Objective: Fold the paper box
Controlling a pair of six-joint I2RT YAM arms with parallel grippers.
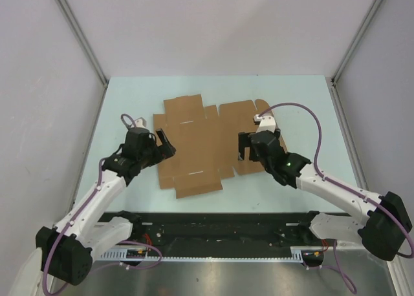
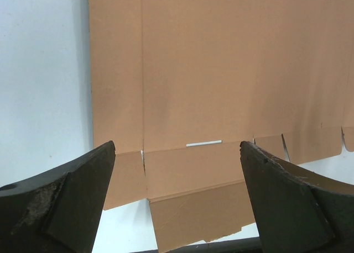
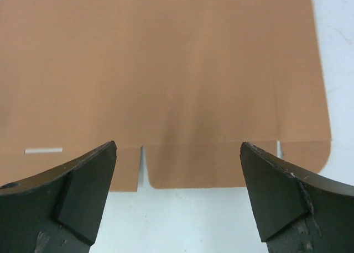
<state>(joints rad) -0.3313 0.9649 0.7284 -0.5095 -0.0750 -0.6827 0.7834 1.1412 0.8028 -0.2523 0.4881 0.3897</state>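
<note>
The paper box (image 1: 200, 147) lies as a flat brown die-cut sheet in the middle of the table, with flaps, tabs and thin slots. My left gripper (image 1: 165, 143) is open at the sheet's left edge; the left wrist view shows the sheet (image 2: 221, 87) and its near flaps between the spread fingers (image 2: 72, 198). My right gripper (image 1: 246, 147) is open over the sheet's right part; the right wrist view shows the sheet's edge (image 3: 182, 87) with a rounded tab just ahead of the spread fingers (image 3: 287, 192). Neither gripper holds anything.
The pale blue-green table (image 1: 129, 95) is walled by grey panels at left, right and back. A black rail with wiring (image 1: 220, 234) runs along the near edge between the arm bases.
</note>
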